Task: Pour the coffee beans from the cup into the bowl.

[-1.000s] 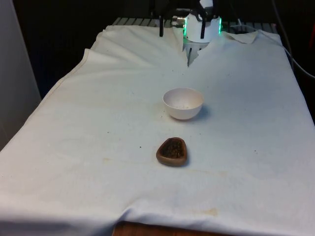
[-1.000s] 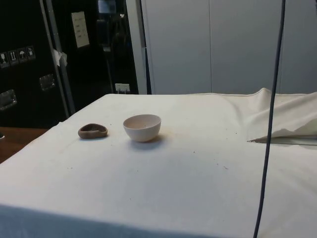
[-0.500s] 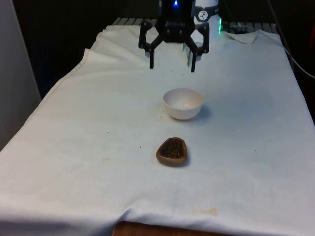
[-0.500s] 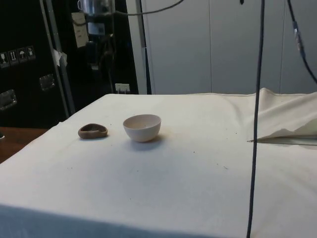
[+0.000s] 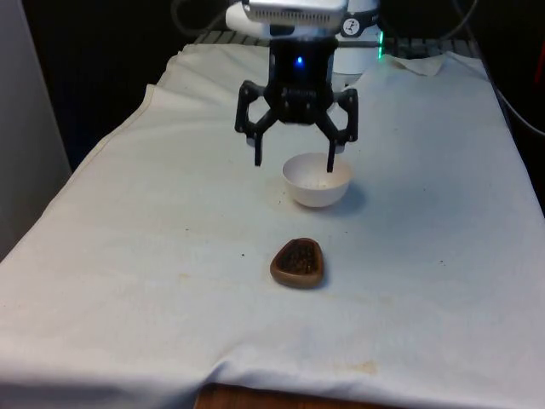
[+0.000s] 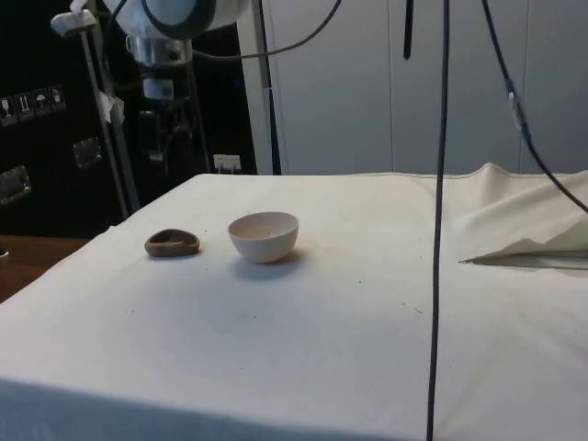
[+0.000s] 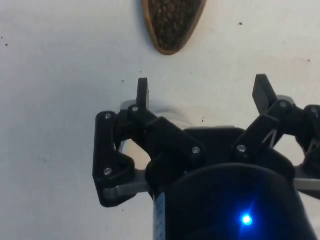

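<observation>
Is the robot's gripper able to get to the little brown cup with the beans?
Probably yes. The gripper hangs open above the white bowl, and the brown cup sits apart from the bowl on the cloth with nothing over it.

White arm [image 5: 294, 10]; black screwed claw [image 5: 295, 160]

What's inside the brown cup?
The cup holds dark coffee beans, heaped nearly to its rim. They cover its bottom, so that cannot be seen.
</observation>
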`<move>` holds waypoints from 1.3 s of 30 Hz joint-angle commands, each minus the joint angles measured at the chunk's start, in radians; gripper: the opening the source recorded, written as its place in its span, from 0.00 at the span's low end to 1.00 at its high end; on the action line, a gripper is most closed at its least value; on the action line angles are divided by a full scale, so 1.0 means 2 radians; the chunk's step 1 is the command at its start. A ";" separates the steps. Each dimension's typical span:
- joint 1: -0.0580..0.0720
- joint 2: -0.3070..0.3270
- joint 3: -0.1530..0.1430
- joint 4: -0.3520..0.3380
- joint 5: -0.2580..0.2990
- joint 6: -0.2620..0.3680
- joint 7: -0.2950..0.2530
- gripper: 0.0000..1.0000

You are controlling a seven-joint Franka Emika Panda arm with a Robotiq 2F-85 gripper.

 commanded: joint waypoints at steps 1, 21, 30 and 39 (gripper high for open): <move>-0.003 0.006 0.004 0.003 0.007 0.002 -0.005 1.00; -0.014 0.095 -0.002 0.083 0.062 0.003 -0.068 1.00; -0.019 0.140 -0.003 0.131 0.075 -0.012 -0.089 1.00; -0.023 0.181 -0.004 0.181 0.082 -0.030 -0.104 1.00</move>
